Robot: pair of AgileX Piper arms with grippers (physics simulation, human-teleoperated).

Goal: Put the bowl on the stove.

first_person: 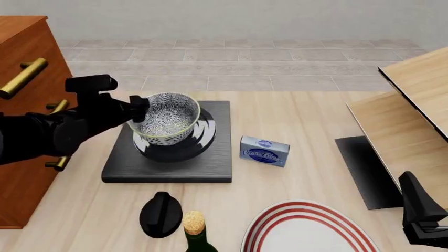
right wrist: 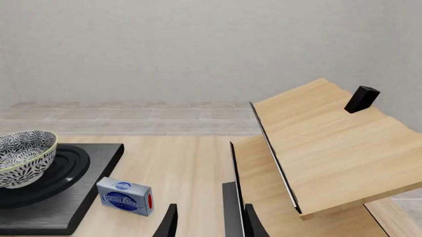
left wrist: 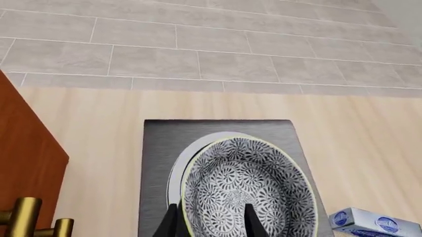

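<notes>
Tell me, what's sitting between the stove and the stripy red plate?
In the front view, a small blue box lies between the stove and the red-ringed plate.

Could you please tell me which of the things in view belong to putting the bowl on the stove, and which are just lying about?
Part of the job:
- bowl, with open fingers around its rim
- stove, below the bowl
- left gripper, open at the bowl

Just lying about:
- blue box
- red-ringed plate
- corked bottle
- wooden cabinet
- thin black panel
</notes>
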